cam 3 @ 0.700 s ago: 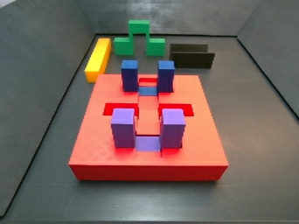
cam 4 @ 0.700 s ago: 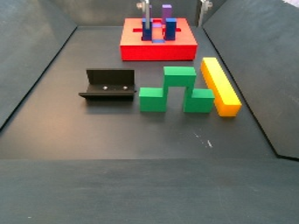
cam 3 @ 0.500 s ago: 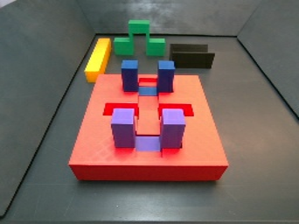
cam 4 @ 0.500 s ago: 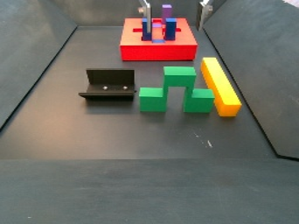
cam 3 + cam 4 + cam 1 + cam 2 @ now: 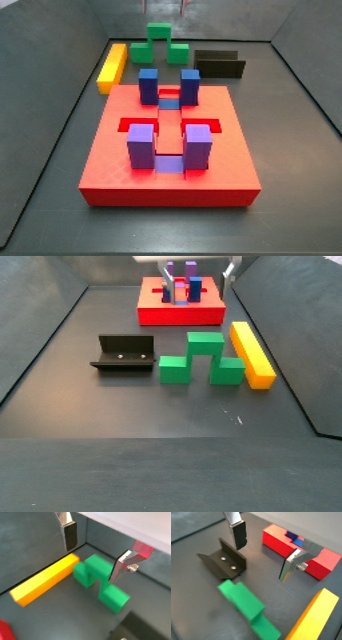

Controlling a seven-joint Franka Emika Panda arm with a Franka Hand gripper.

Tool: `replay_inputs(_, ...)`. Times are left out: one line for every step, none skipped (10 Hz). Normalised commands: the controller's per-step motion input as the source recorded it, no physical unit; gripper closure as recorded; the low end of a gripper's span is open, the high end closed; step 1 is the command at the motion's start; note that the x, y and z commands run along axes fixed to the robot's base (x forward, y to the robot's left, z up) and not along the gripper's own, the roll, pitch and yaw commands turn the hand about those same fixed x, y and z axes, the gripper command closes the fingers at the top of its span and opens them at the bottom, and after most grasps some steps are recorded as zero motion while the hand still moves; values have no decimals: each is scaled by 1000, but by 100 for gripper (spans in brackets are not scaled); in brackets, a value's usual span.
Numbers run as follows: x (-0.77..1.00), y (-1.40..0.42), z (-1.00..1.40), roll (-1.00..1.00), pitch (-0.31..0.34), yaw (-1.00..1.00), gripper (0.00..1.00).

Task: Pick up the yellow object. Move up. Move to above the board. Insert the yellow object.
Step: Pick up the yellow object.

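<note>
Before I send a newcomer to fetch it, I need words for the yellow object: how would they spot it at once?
Start from the big red board with upright blue and purple blocks, then look across the dark floor to the green blocks. The yellow object lies flat beside them, near the wall, under no claw. It alone is a long, plain yellow-orange bar; its neighbours are stubby green blocks and the dark fixture.

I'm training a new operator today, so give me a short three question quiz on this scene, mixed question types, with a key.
1. True or false: the hand is shut on the yellow object.
2. Multiple choice: in a side view, what lies directly beside the yellow object? A) the board B) the green blocks C) the fixture
3. Fill in: the upright blocks on the board are blue and ____.

Key: 1 false: the fingers are apart with nothing between them, up above the floor. 2 B. 3 purple.
</note>
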Motion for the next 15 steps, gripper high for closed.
replay_inputs(-494,-51,-537,-70,0,-120,0)
replay_inputs(-606,97,-497,-219,0,-277,0)
replay_inputs(-534,171,-377,-206,0,-289,0)
replay_inputs(-411,37,-389,-157,-1,-151,0)
replay_inputs(-491,0,-463,-84,-6,-37,0)
replay_inputs(-529,0,-471,-54,-27,0,0)
replay_inputs(-474,0,-489,0,-53,0,0)
replay_inputs(-400,0,-320,0,-100,57,0)
replay_inputs(-346,0,-154,24,-113,49,0)
replay_inputs(-240,0,-60,37,-84,11,0)
replay_inputs(-214,0,-97,54,-77,9,0)
replay_inputs(-409,0,-277,54,-104,3,0)
replay_inputs(-423,0,-303,39,-107,9,0)
replay_inputs(-460,0,-369,31,-119,3,0)
replay_inputs(-343,0,-249,21,-99,11,0)
